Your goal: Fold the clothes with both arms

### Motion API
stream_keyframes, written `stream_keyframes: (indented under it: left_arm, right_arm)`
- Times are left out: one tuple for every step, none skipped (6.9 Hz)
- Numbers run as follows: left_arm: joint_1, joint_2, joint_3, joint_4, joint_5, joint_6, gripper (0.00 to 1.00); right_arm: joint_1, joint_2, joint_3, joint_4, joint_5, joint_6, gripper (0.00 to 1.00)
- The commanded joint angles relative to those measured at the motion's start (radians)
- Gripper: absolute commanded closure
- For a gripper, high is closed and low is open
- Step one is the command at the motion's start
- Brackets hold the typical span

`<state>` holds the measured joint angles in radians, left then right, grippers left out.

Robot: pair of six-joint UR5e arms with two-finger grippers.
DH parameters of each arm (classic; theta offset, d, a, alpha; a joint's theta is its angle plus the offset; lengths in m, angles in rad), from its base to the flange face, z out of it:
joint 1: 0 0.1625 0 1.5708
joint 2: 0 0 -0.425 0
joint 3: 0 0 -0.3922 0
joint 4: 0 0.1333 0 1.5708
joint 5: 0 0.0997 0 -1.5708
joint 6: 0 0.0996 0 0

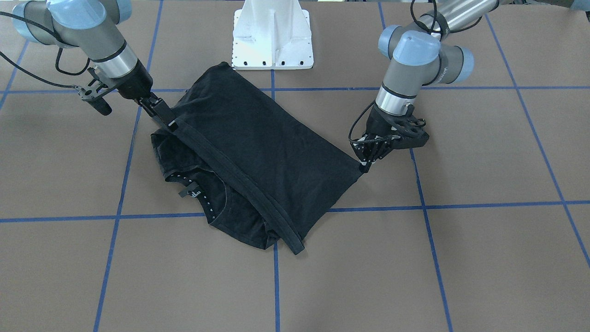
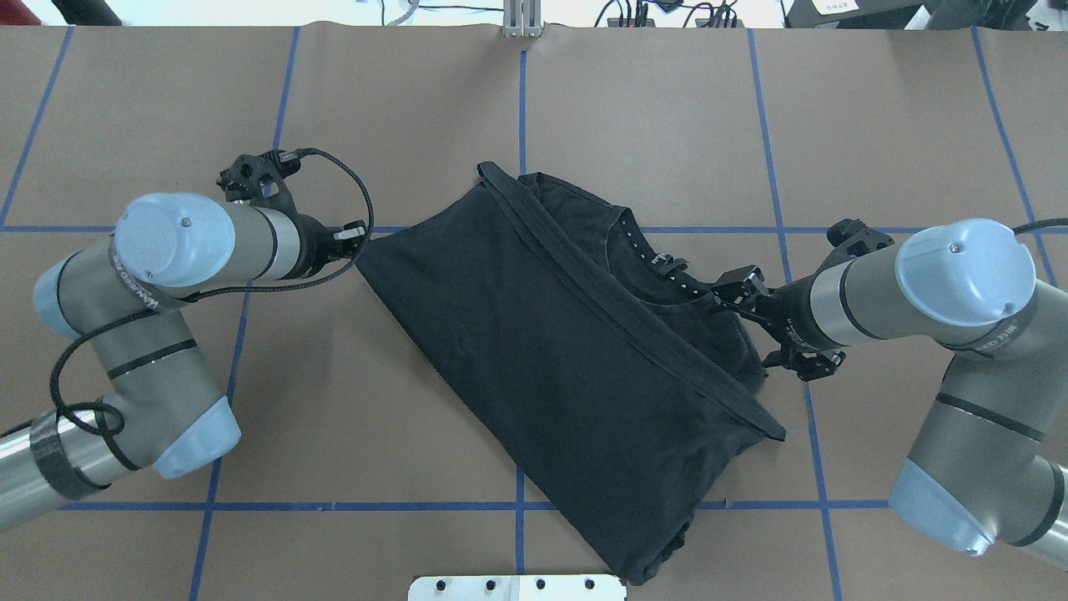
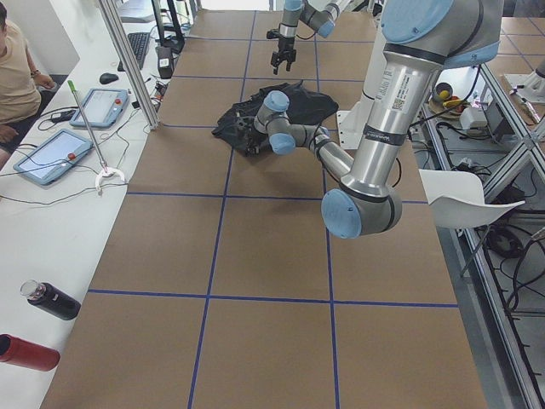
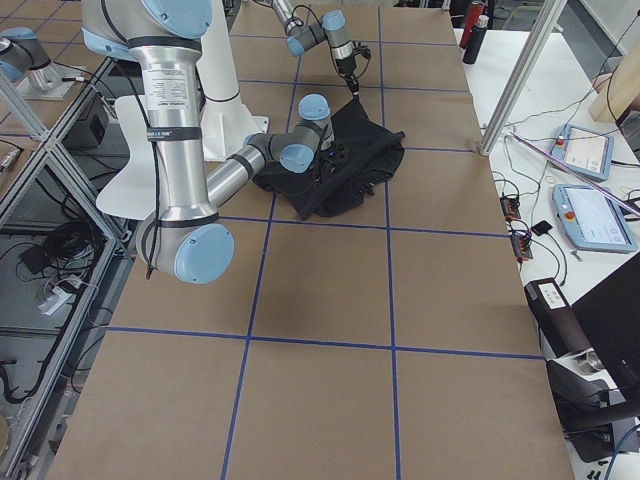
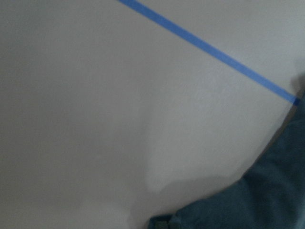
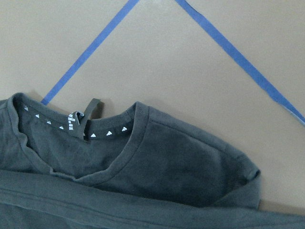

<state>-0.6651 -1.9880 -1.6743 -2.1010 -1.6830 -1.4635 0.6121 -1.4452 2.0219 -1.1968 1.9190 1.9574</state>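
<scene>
A: Surface?
B: Table [image 1: 484, 276] under brown paper, gridded with blue tape [image 1: 461, 205]; white pedestal [image 1: 272, 37] bolted at the middle of the robot-side edge
A: Room?
B: From the left-end camera: white side bench [image 3: 51, 221] along the operators' edge, two tablets [image 3: 53, 155] on it, a black bottle [image 3: 53, 301] and a red bottle [image 3: 25, 352] by the near corner, a seated person [image 3: 13, 68] farther along
A: Shirt?
B: T-shirt [image 2: 534, 359] mid-table, doubled over, plain black up, one end reaching the pedestal's foot. Hem band [image 2: 634, 305] runs slantwise across it
A: Claws?
B: Left gripper [image 1: 365, 166] pinched on a shirt corner toward the left end; cloth pulls to a point there in both front and overhead views. Right gripper [image 1: 169, 121]: front view puts its tip at the hem band's end, overhead puts it beside the collar [image 2: 667, 275]; jaws are open, so it grips nothing
A: Wrist cameras?
B: Right one alone shows the collar lined with white triangles and a loop tag. Left one: blurred paper, tape, a dark cloth edge at lower right
</scene>
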Motion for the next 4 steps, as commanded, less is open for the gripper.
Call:
stream_keyframes:
  left_arm:
    - [-0.103, -0.173, 0.246, -0.096, 0.0, 0.06, 1.0]
    - [-0.125, -0.234, 0.39, -0.207, 0.003, 0.084, 1.0]
    - [-0.151, -0.353, 0.604, -0.325, 0.009, 0.089, 1.0]
    - [-0.159, -0.452, 0.789, -0.424, 0.069, 0.11, 1.0]
  right_arm:
    - [0.006, 0.019, -0.006, -0.006, -0.002, 0.0, 0.0]
    - [0.008, 0.02, -0.006, -0.006, -0.006, 0.0, 0.0]
    - [0.008, 0.022, -0.006, -0.004, -0.008, 0.0, 0.0]
    - [0.008, 0.034, -0.008, -0.006, -0.012, 0.002, 0.0]
